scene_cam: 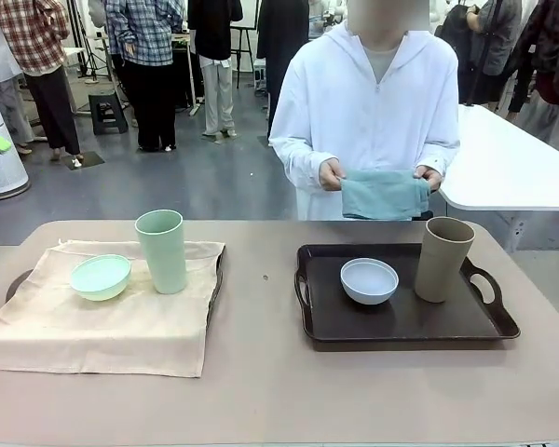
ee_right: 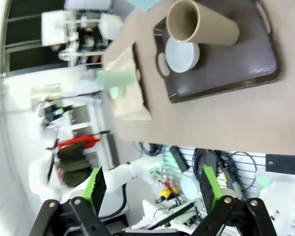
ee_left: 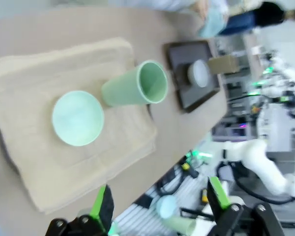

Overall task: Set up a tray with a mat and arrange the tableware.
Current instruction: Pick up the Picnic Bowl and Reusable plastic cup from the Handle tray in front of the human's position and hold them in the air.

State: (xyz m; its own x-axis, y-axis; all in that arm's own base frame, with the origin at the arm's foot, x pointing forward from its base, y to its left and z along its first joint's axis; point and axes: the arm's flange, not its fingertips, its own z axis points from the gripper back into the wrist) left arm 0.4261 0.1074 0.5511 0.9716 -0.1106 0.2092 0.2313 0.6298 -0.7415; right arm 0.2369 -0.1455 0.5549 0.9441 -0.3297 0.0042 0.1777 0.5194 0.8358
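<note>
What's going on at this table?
A person stands at the far side holding a folded teal cloth in both hands. On the left, a mint green bowl and pale green cup sit on a beige mat. On the right, a bluish-white bowl and tan cup sit in a bare dark tray. The left gripper and right gripper are open, holding nothing.

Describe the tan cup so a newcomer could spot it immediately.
Look at the dark tray on the right half of the table. On it, the tan cup stands upright, right of the pale bowl. It is the only tall, brown piece there.
</note>
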